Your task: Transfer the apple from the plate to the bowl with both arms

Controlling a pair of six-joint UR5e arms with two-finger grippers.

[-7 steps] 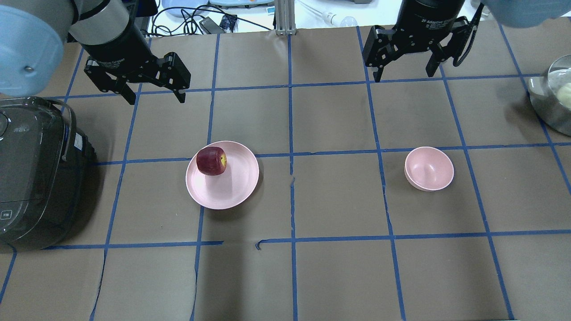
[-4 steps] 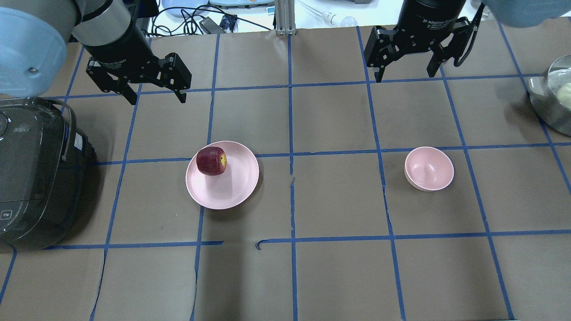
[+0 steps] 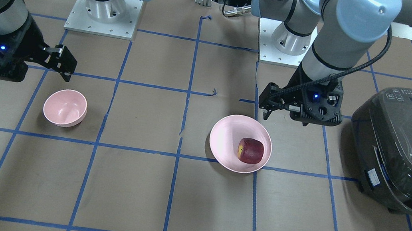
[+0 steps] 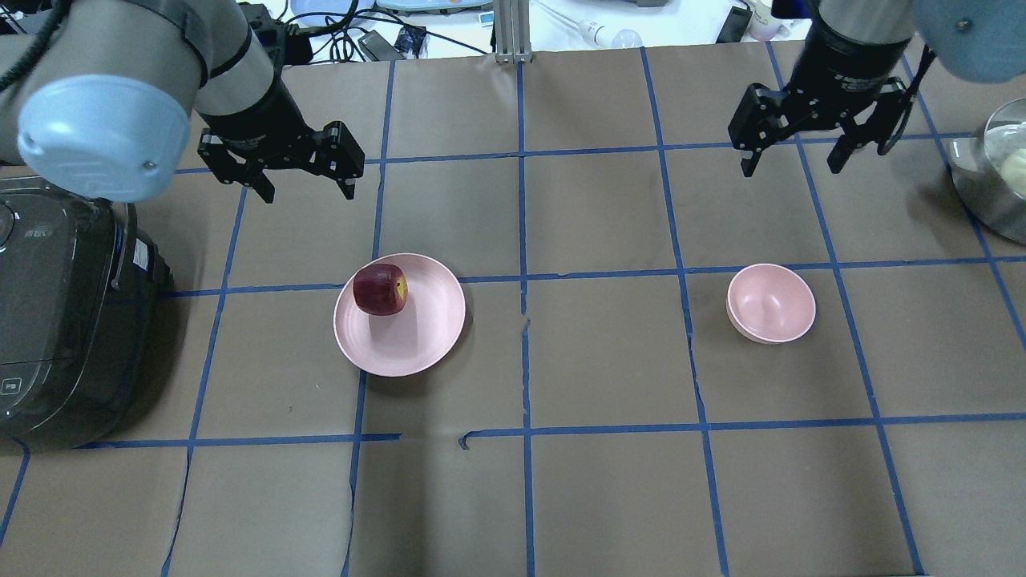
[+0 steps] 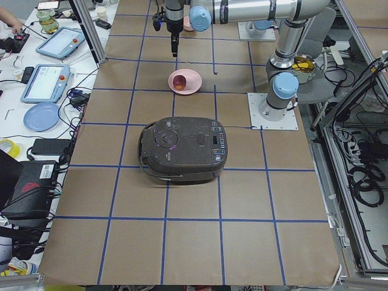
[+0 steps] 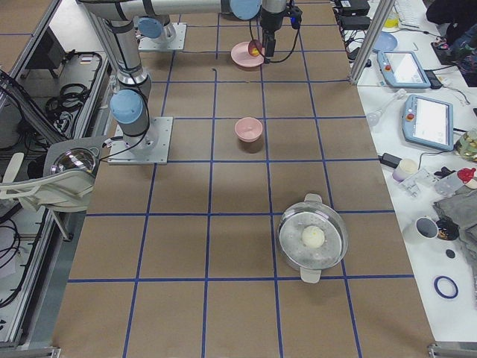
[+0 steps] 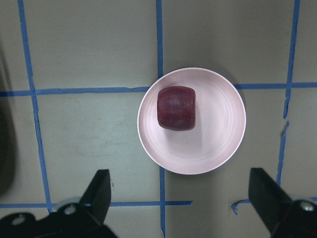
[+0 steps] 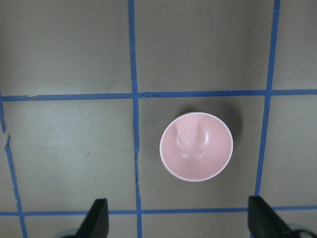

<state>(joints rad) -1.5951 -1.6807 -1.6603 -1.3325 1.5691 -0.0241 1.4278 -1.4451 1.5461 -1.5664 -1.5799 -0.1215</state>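
The table (image 4: 601,497), covered in brown paper with a blue tape grid, carries all items. A dark grey rice cooker (image 4: 64,320) sits at the robot's left end, lid closed. The left arm (image 4: 160,72) and right arm (image 4: 866,32) are both raised clear of the surface. A steel pot (image 4: 990,184) holding a pale round item stands at the right end. The pink plate (image 4: 417,336) lies left of centre, with the smaller pink bowl (image 4: 771,303) well apart to its right, upright. The dark red apple (image 4: 380,289) rests on the plate, off-centre toward the rice cooker side, its yellowish patch facing the table's middle. The left gripper (image 4: 308,195) hangs above the plate's area, jaws spread wide and holding nothing. The right gripper (image 4: 792,169) hangs above the bowl's area, jaws likewise spread and unloaded.
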